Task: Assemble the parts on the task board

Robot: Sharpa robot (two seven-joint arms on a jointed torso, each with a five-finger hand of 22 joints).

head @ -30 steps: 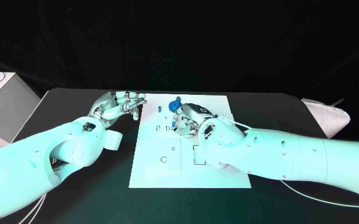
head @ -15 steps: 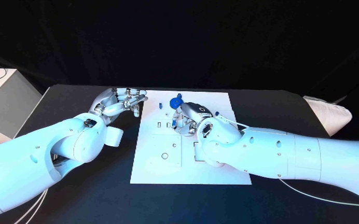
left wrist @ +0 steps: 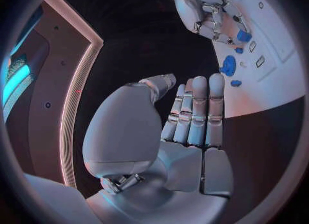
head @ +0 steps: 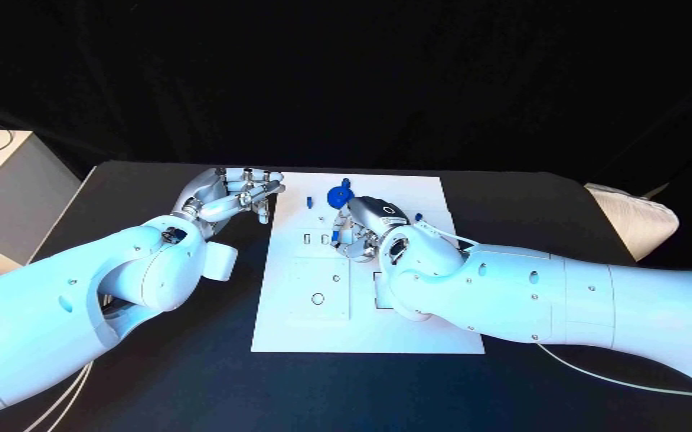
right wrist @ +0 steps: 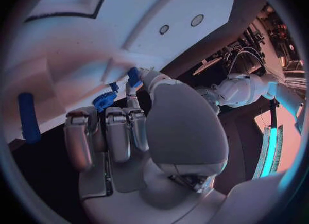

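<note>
The white task board (head: pixel 433 332) lies in the middle of the table. My right hand (head: pixel 371 227) hovers over its far half and pinches a small blue part (right wrist: pixel 134 76) at its fingertips, low over the board's slots. A blue gear (head: pixel 340 195) stands just beyond those fingers, and a small blue piece (head: pixel 309 202) lies to its left. A long blue peg (right wrist: pixel 26 117) rests near the board's edge. My left hand (head: pixel 231 195) sits at the board's far left corner with its fingers (left wrist: pixel 196 105) stretched out side by side and nothing in them.
The board's near half carries raised white blocks with round holes (head: pixel 317 299) and a rectangular recess (head: pixel 387 292). Black table (head: pixel 173 372) surrounds the board. A pale box (head: pixel 26 192) stands at the left edge and a white bundle (head: pixel 635 217) at the right.
The camera has shifted slightly. Both hands stay where they were relative to the board, and the right hand still holds the blue part.
</note>
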